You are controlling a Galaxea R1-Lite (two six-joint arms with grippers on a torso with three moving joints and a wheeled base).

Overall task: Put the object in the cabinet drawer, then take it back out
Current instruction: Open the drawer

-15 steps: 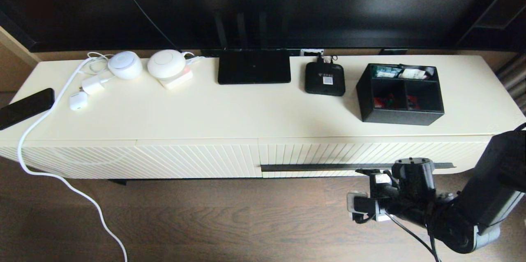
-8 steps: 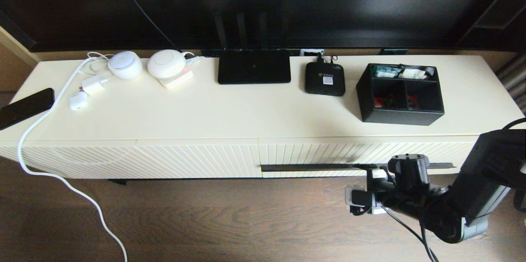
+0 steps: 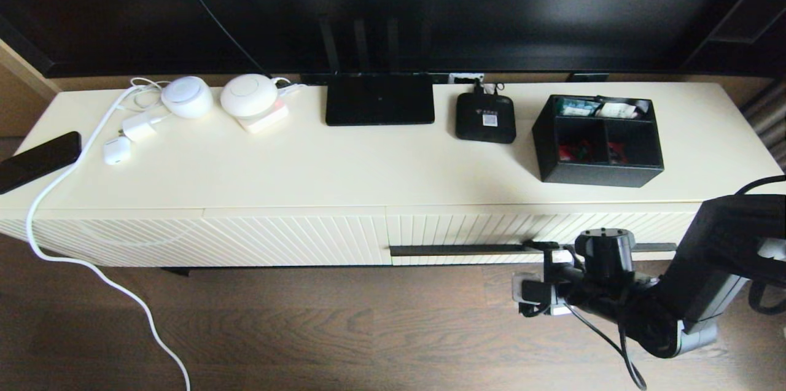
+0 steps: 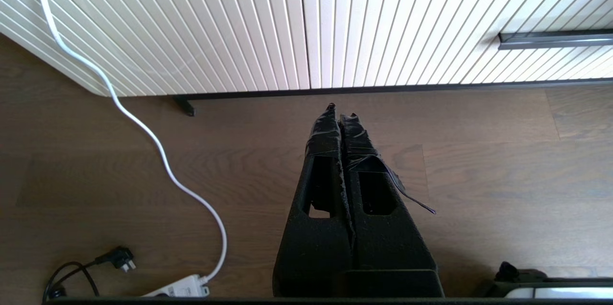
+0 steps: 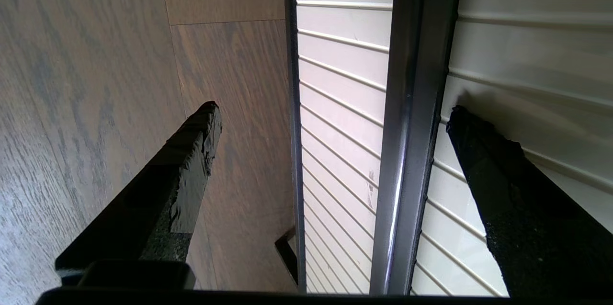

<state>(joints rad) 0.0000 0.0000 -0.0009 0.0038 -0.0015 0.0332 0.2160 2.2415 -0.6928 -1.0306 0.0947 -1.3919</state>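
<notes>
right hand is brought closer than a second ago, spread wide astride bar handle | drawer closed | organizer box beyond hand on desk | left hand clenched, parked

The right claw has moved up to the drawer's handle, fingers spread around it.

Dark wood floor, cream cabinet
</notes>
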